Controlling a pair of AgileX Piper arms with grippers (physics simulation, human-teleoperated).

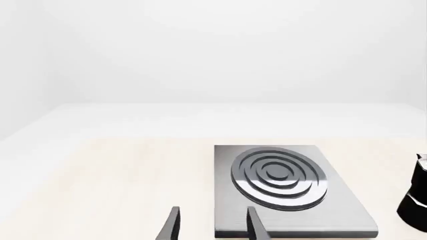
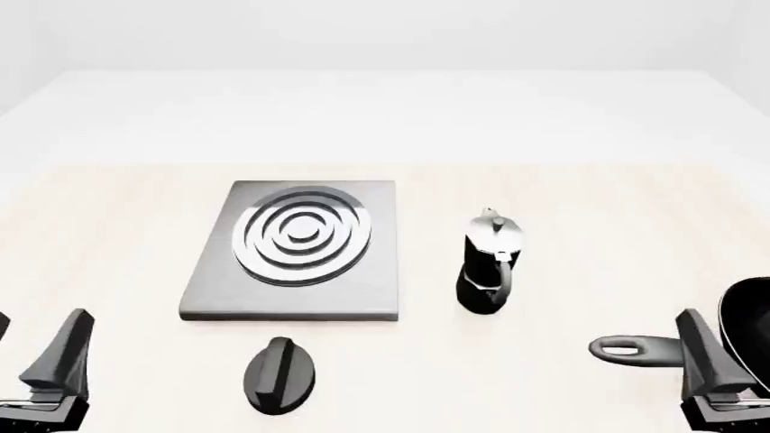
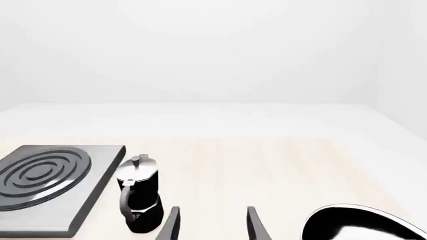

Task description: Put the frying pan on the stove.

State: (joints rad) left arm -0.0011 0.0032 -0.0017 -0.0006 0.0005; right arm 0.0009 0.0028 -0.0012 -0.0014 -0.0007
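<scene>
The frying pan [image 2: 756, 327] lies at the table's near right edge, cut off by the front view. Its long handle [image 2: 636, 349] points left and ends in a loop hole. In the right wrist view the pan's glossy rim [image 3: 360, 222] shows beside the fingers. The stove [image 2: 295, 254], a grey slab with a silver ring burner, lies left of centre with nothing on it. My right gripper [image 2: 729, 323] is open at the near right corner, right of the pan's handle end, holding nothing. At the near left corner my left gripper [image 2: 36, 338] is open and empty, short of the stove [image 1: 280, 182].
A silver-and-black moka pot [image 2: 491, 266] stands upright between the stove and the pan, also seen as the moka pot [image 3: 139, 200] beside the stove [image 3: 47, 180]. A small black oval knob [image 2: 280, 374] lies in front of the stove's near edge.
</scene>
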